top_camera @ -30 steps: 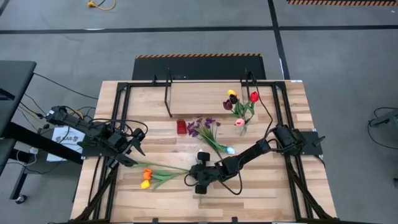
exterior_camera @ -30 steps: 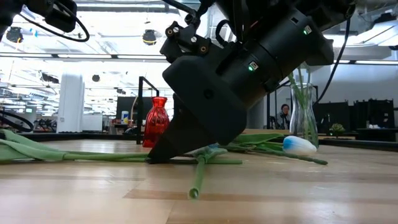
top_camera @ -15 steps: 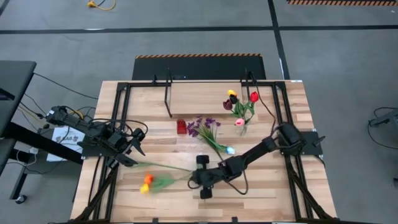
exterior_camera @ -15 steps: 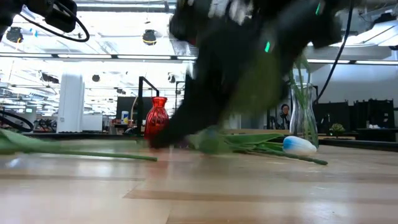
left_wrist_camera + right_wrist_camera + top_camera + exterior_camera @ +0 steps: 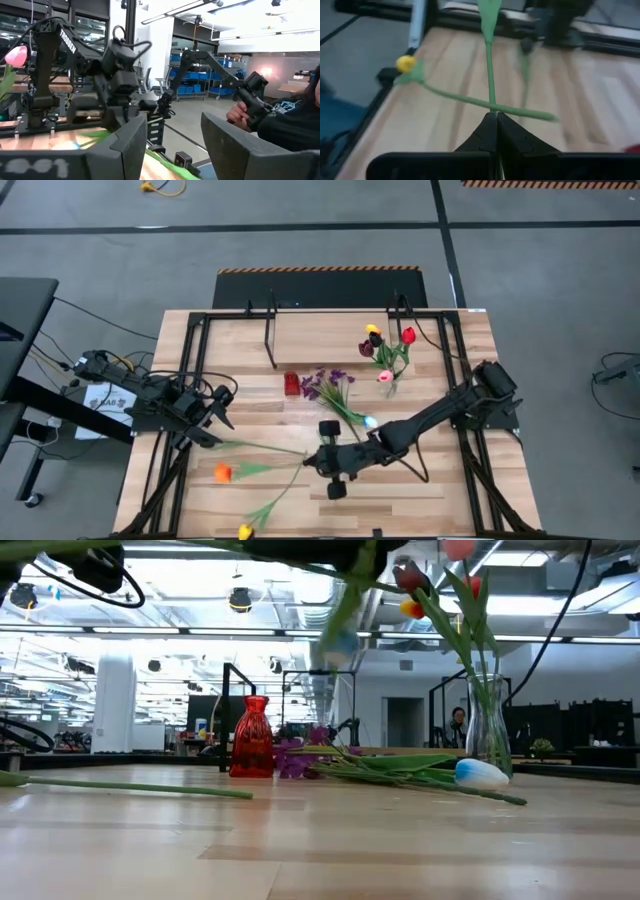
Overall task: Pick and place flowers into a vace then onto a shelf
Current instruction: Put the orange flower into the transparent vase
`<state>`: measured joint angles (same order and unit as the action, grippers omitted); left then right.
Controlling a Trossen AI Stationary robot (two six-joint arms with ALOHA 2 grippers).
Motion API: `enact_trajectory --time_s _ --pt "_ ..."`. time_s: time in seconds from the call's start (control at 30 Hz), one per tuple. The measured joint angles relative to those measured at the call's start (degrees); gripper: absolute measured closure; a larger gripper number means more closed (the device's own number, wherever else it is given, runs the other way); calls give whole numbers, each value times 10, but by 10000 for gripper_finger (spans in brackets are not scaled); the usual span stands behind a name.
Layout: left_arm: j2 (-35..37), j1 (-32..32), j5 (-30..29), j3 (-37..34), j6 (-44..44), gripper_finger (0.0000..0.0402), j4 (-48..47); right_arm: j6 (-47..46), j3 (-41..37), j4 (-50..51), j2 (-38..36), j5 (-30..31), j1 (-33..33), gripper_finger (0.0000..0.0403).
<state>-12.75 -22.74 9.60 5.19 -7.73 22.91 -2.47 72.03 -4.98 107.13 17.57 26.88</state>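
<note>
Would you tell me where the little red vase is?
In the high view the red vase stands mid-table, just left of the purple sprig.

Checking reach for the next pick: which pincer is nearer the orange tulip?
Left. The left pincer sits just above the orange tulip in the high view, apart from it. The right pincer is farther off to its right, shut on the yellow tulip's stem.

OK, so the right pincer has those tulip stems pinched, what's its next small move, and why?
Probably lift and swing them toward the glass vase: the right pincer is shut on two stems, while the yellow tulip and orange tulip trail far out on the side away from it.
</note>
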Motion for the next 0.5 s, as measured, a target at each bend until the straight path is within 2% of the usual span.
enact_trajectory --time_s 0.5 --pt "0 0 -28 0 9 225 0 -66 0 -15 -2 104 -57 403"
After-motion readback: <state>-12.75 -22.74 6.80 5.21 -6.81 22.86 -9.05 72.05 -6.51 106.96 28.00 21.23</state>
